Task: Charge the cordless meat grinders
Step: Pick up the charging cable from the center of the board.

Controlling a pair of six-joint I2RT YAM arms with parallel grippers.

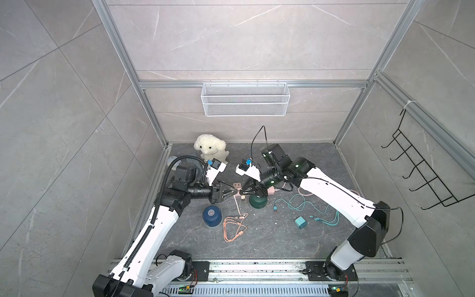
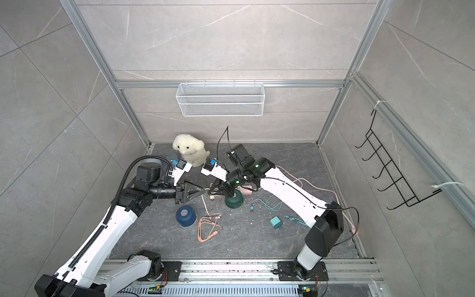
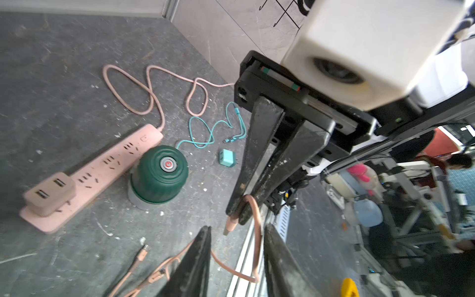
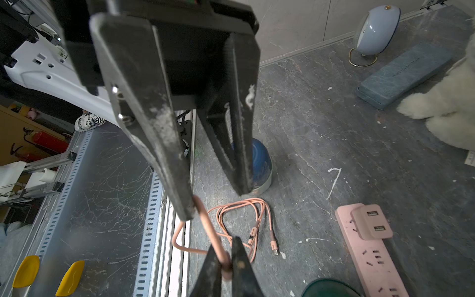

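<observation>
In a top view the navy grinder (image 1: 212,216) stands lower centre on the worktop (image 1: 270,239), beside the coiled pink cable (image 1: 232,227). At mid-frame the right gripper (image 4: 226,267) fingers pinch that cable. The left gripper (image 4: 214,201) fingers stand apart, one seemingly touching it. The green grinder (image 1: 257,201) sits right of centre, just beside the pink power strip (image 3: 102,164).

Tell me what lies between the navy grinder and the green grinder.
Between navy grinder and green grinder: a strand of pink cable, in both top views.

Left gripper (image 4: 213,198) fingers parted; right gripper (image 3: 237,216) fingers clamped; tips facing, nearly touching.
</observation>
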